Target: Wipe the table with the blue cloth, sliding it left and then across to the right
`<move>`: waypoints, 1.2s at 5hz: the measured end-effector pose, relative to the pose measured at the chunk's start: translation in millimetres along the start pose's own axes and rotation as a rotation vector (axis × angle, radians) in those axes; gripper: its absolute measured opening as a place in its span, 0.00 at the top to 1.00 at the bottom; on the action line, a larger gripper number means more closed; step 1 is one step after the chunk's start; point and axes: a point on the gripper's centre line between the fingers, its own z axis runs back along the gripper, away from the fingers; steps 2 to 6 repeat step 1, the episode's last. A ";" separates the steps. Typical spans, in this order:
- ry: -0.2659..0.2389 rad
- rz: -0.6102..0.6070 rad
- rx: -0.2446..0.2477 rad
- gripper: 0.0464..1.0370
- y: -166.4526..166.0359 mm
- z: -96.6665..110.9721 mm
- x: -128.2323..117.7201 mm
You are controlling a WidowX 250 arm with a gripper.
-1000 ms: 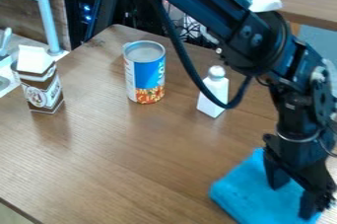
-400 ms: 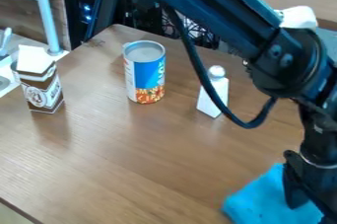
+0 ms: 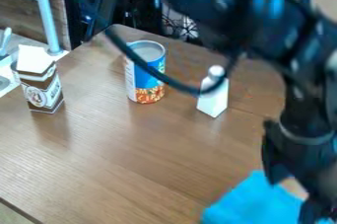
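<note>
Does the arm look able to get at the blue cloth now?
Probably yes: the gripper is right by the blue cloth, its jaws apart, with no other object seen in the way; the can stands well clear.

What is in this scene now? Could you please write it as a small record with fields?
Gripper: black, lower right, fingers apart
Nearest thing: blue cloth, at the gripper; whether they touch, cannot tell
Surface: brown wooden table
Can: blue and white, upright, left of the bottle in the view
Bottle: white, upright
Carton: brown and white, upright, at the left
Cable: black, hanging from the arm, passing before the can and bottle in the view
</note>
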 end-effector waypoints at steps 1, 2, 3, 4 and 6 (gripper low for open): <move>-0.096 0.042 -0.004 0.05 11.1 38.3 -12.1; -0.096 0.042 -0.004 0.05 11.1 38.3 -12.1; -0.096 0.042 -0.004 0.05 11.1 38.3 -12.1; -0.096 0.042 -0.004 0.05 11.1 38.3 -12.1; -0.096 0.042 -0.004 0.05 11.1 38.3 -12.1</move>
